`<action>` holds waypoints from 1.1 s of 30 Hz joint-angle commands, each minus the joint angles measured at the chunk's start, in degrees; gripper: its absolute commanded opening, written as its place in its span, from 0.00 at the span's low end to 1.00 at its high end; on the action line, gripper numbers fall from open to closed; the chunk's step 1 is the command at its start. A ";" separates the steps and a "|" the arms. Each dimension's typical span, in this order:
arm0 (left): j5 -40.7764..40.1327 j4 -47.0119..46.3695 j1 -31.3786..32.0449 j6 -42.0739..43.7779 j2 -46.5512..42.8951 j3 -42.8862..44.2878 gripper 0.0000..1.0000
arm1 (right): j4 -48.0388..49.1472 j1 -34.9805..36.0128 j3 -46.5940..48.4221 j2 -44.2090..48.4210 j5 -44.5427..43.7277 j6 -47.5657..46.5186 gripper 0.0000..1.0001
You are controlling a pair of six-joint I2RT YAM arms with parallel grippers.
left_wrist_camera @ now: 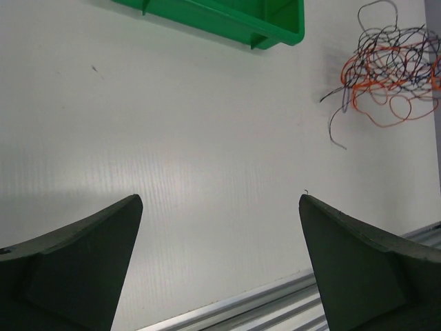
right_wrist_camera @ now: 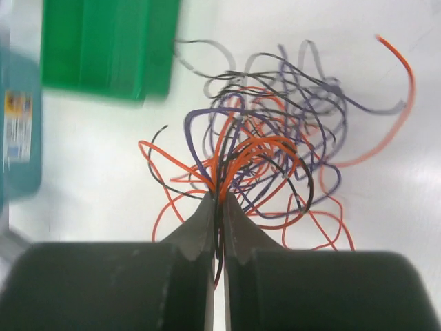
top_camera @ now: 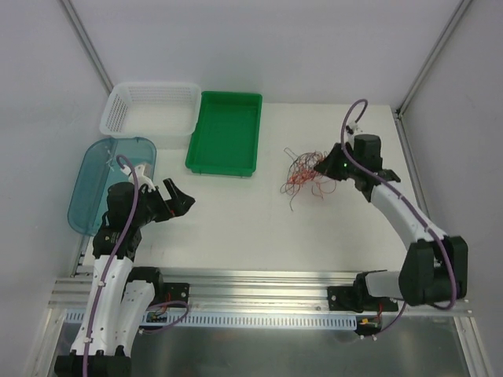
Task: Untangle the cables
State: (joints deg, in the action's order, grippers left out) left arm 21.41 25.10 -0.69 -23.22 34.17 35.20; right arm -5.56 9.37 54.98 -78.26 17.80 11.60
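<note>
The cables (top_camera: 305,174) form a tangled bunch of thin red-orange, purple and black wires held up above the white table, right of centre; the bunch (left_wrist_camera: 389,67) shows at the upper right of the left wrist view. My right gripper (right_wrist_camera: 219,200) is shut on several strands of the cables (right_wrist_camera: 269,148), which fan out in loops from between its fingertips. In the top view that right gripper (top_camera: 324,167) sits at the bunch's right edge. My left gripper (top_camera: 179,199) hovers far to the left, wide open and empty, its fingers (left_wrist_camera: 103,241) over bare table.
A green tray (top_camera: 224,132) lies left of the bunch, a white basket (top_camera: 149,114) behind it to the left, and a blue translucent lid (top_camera: 98,177) at the far left. The aluminium rail (top_camera: 259,283) runs along the near edge.
</note>
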 commanded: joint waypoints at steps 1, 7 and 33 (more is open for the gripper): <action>6.36 -2.95 0.51 1.07 0.98 -0.83 0.99 | -13.84 8.09 -5.75 9.41 3.19 -5.35 0.01; 10.23 -3.22 1.47 0.99 1.69 -1.97 0.99 | -17.11 22.85 -11.38 22.69 4.34 -2.81 0.01; -13.76 -14.03 50.69 -5.37 34.88 11.27 0.99 | -25.46 28.60 -13.14 26.75 -22.47 -4.56 0.79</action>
State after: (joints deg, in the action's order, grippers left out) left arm 12.60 15.18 46.11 -32.99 64.75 40.18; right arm -29.61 37.98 41.43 -54.48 -5.96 7.49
